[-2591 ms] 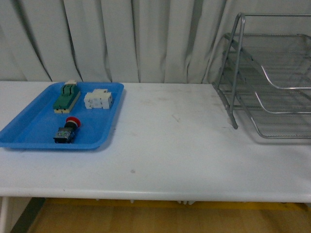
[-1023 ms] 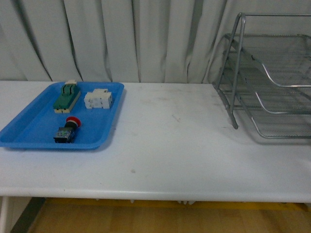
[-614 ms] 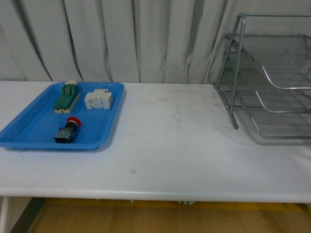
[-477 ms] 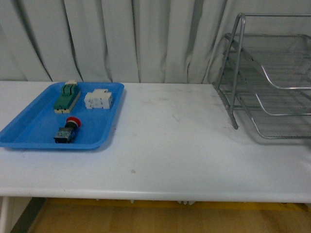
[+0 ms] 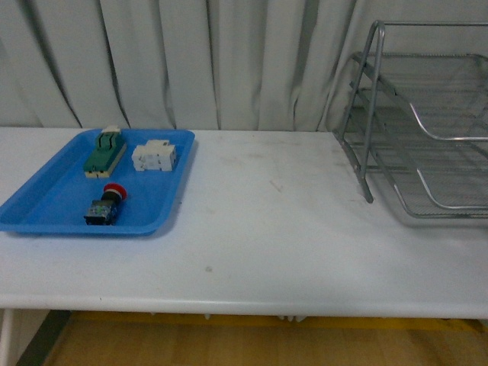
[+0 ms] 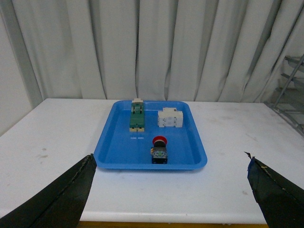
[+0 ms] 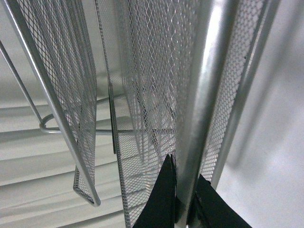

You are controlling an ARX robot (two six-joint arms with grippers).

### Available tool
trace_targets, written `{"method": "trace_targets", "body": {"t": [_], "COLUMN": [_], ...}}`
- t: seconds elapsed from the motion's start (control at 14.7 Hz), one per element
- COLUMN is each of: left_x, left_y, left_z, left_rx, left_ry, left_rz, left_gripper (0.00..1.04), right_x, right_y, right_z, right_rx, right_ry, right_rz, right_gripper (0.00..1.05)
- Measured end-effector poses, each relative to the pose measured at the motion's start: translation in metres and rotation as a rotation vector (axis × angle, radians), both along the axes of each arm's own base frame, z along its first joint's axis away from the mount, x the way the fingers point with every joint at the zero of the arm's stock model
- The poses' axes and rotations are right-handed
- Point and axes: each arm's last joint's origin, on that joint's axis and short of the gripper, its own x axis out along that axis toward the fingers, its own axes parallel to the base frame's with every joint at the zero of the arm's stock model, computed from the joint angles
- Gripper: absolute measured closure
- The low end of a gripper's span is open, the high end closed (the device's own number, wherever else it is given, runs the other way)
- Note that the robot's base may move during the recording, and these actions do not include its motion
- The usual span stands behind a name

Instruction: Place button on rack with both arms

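The button (image 5: 104,205), with a red cap and a dark body, lies in the blue tray (image 5: 46,206) at the table's left; it also shows in the left wrist view (image 6: 159,149). The silver wire rack (image 5: 427,122) stands at the far right of the table. My left gripper (image 6: 171,194) is open and empty, above the table's front edge, well short of the button. My right gripper (image 7: 183,199) is shut on a metal tube of the rack (image 7: 199,95). Neither arm shows in the front view.
The blue tray also holds a green switch (image 5: 104,152) and a white block (image 5: 155,156). A white curtain (image 5: 191,61) hangs behind the table. The table's front edge (image 5: 229,305) runs across the bottom of the front view.
The rack's middle tier has been pulled forward; its front wire sits a little lower and further right than before. The tray and the button have not moved.
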Motion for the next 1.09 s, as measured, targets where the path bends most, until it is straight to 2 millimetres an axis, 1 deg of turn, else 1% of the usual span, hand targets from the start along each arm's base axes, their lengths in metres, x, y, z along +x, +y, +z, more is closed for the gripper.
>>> {"method": "trace_targets", "body": {"t": [0.14,0.41,0.48,0.55,0.61,0.68,0.75,0.82,0.89,1.09], "left_x": [0.000,0.000,0.000,0.000,0.000,0.000,0.000,0.000,0.000,0.000], "left_y": [0.000,0.000,0.000,0.000,0.000,0.000,0.000,0.000,0.000,0.000], "left_z": [0.000,0.000,0.000,0.000,0.000,0.000,0.000,0.000,0.000,0.000], "left_rx": [0.000,0.000,0.000,0.000,0.000,0.000,0.000,0.000,0.000,0.000], "left_ry": [0.000,0.000,0.000,0.000,0.000,0.000,0.000,0.000,0.000,0.000], "left_rz": [0.000,0.000,0.000,0.000,0.000,0.000,0.000,0.000,0.000,0.000], "left_gripper": [0.07,0.07,0.07,0.07,0.07,0.07,0.07,0.07,0.07,0.07], "right_x": [-0.013,-0.032,-0.037,-0.057,-0.082,-0.089,-0.097,-0.106,-0.110,-0.114], "right_y": [0.002,0.006,0.006,0.006,0.009,0.009,0.013,0.018,0.023,0.027], "right_z": [0.000,-0.002,-0.003,0.011,0.040,0.050,0.067,0.087,0.101,0.116], "right_rx": [0.003,-0.009,-0.024,-0.008,-0.002,-0.010,-0.049,-0.130,-0.198,-0.278], "right_ry": [0.025,0.063,0.079,0.080,0.020,-0.008,-0.067,-0.149,-0.211,-0.282], "right_rz": [-0.014,-0.045,-0.057,-0.034,0.024,0.039,0.074,0.120,0.150,0.169], "right_gripper": [1.01,1.01,0.83,0.37,0.07,0.07,0.06,0.06,0.06,0.06]}}
